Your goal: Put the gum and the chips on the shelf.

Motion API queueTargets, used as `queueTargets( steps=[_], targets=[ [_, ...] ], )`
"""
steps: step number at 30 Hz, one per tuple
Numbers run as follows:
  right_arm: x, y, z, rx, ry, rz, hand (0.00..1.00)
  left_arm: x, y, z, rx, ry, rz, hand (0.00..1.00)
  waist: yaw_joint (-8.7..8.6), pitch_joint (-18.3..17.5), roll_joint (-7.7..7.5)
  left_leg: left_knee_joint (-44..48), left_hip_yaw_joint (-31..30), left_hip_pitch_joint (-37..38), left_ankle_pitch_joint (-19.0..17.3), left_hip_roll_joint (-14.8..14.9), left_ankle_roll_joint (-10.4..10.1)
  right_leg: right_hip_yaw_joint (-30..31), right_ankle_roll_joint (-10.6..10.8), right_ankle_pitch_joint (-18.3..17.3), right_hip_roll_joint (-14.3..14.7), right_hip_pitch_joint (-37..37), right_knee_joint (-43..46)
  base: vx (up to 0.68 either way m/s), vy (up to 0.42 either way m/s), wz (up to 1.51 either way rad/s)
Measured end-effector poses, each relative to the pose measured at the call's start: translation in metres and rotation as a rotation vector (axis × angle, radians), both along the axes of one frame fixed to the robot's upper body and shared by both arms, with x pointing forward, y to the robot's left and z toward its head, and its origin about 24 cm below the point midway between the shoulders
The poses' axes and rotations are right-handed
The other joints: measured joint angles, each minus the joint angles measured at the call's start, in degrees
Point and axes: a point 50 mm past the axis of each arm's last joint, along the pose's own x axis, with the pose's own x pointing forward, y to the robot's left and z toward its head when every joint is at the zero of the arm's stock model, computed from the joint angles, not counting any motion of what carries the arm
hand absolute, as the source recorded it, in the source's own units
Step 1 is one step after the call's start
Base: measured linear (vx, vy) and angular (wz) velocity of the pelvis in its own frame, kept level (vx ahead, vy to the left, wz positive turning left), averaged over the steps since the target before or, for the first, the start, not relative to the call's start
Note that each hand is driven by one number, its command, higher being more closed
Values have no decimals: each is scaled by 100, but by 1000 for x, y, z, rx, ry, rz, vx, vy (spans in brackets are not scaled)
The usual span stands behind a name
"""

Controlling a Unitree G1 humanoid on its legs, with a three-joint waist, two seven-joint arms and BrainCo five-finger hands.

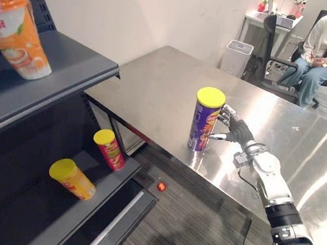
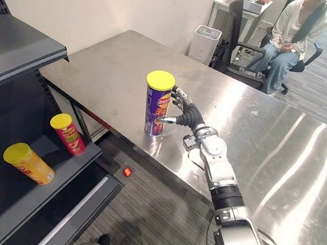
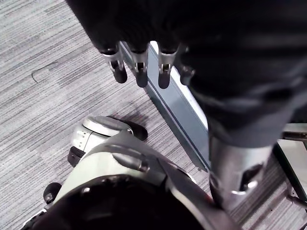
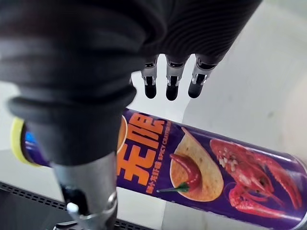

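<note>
Standing upright near the steel table's front edge, the purple chips can is placed for a side grasp: the right hand brackets it, thumb at its front, fingers straight behind, spread wide and not closed on it. The left hand hangs over the floor, fingers relaxed

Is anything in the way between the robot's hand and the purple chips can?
No, nothing visible. The right hand sits right beside the purple chips can, standing upright on the steel table, its fingers open toward the can's side.
</note>
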Motion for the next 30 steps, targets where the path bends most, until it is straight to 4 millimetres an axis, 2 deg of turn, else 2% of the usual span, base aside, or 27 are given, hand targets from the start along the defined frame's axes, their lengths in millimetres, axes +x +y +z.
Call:
queueTargets(
  steps=[11, 20, 21, 30],
  targets=[
    [0, 10, -7, 15, 34, 22, 0, 0, 0, 0, 1, -3, -5, 0, 9, 1, 1, -1, -110, -5, 24, -6, -4, -119, 0, 0, 9, 76, -40, -4, -1, 5],
    [2, 10, -12, 13, 60, 15, 0, 0, 0, 0, 0, -4, -5, 0, 19, 4, 6, -1, -115, -14, 24, -11, -4, -132, 0, 0, 8, 88, -47, 0, 0, 0],
    [2, 10, -12, 12, 60, 15, 100, 0, 0, 0, 0, -4, -5, 0, 19, 5, 7, -1, -118, -14, 24, -12, -4, -135, 0, 0, 7, 89, -47, 0, 0, 0],
    [6, 7, -12, 12, 52, -26, 100, 0, -1, 0, -4, -6, -4, 0, 25, 38, 31, -1, -137, -13, 25, -15, -4, -154, 1, -1, 8, 101, -47, 0, 0, 0]
  ],
)
